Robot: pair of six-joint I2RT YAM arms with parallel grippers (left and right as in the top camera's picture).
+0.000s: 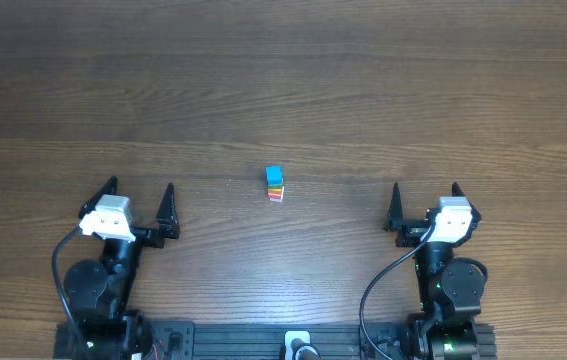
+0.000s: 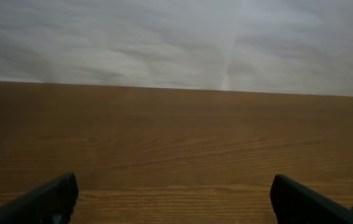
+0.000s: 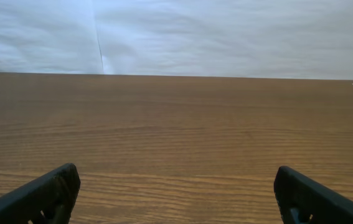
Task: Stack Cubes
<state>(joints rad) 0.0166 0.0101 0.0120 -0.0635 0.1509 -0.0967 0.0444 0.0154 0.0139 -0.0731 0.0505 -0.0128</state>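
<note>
We see the wooden counter [image 1: 283, 80], and both arms are folded close to their bases. The left end effector [image 1: 141, 185] and the right end effector [image 1: 425, 187] have their fingers wide apart and hold nothing. The cube stack [image 1: 275, 184] stands between them, well apart from each, with the blue cube [image 1: 274, 174] on top. We judge the stacking finished, so the arms keep clear and cannot knock it.

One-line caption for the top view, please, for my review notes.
Cube stack, blue on top, stands on the wooden table between the open left gripper and open right gripper.
</note>
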